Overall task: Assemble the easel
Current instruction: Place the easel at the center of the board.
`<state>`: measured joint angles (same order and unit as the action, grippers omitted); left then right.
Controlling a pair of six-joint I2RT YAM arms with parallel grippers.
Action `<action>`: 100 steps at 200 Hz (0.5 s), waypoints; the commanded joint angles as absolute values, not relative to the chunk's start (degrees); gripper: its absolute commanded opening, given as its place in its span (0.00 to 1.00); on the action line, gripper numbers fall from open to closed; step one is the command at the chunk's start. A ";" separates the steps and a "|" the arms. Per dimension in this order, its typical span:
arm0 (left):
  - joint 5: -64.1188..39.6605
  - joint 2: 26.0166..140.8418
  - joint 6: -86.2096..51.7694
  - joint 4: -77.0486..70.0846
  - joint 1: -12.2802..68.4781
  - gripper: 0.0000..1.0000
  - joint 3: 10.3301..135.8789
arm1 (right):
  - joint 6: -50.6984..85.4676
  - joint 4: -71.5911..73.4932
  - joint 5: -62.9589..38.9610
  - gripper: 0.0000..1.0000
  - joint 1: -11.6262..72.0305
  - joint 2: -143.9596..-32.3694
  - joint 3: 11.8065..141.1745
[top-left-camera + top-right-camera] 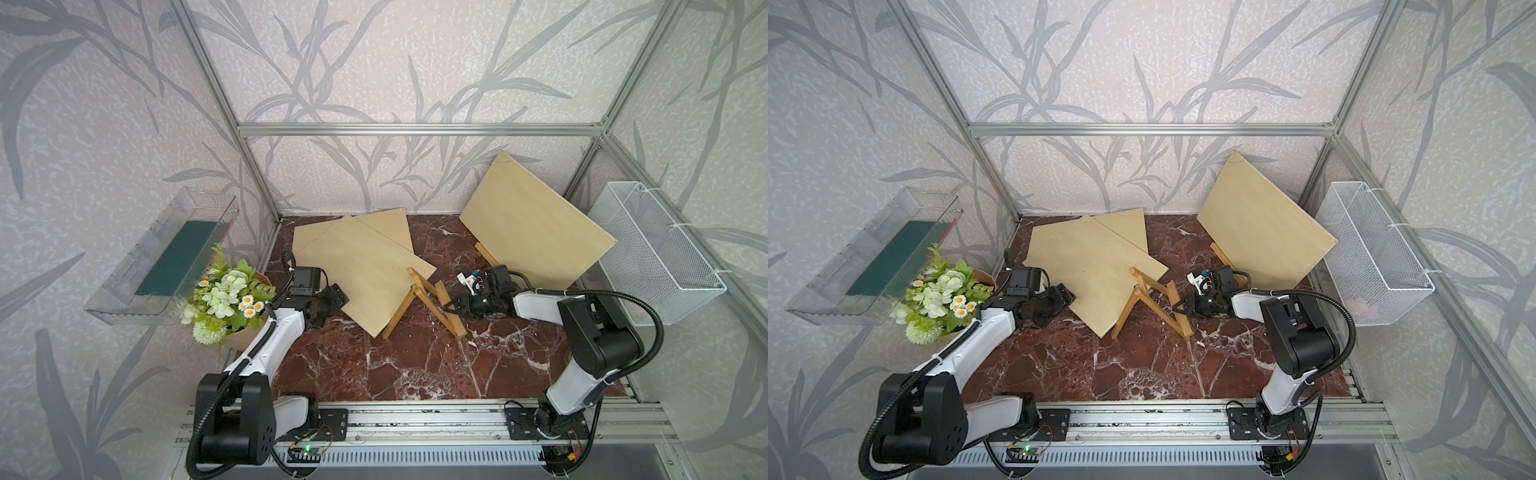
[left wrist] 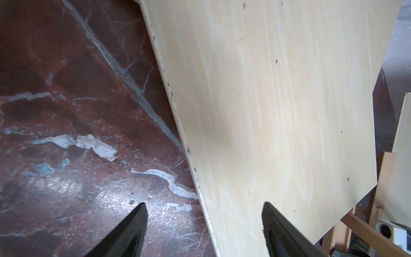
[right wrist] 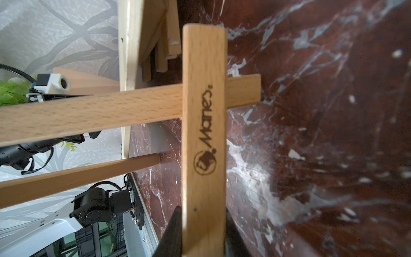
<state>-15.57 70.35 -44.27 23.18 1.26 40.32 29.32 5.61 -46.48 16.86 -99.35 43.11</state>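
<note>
While the right tool (image 3: 203, 233) clamps one easel (image 3: 203, 111), left tool (image 2: 204, 224) wide open, three boards (image 1: 365, 270)

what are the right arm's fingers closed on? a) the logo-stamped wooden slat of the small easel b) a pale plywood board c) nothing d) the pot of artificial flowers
a: in the right wrist view the right arm's black fingers pinch the light wooden slat with the burnt-in logo from both sides.
</note>
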 commanded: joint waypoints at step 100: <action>-18.45 76.74 -50.32 14.97 0.88 0.82 39.46 | 29.62 -10.88 -9.76 0.77 16.68 -92.10 41.25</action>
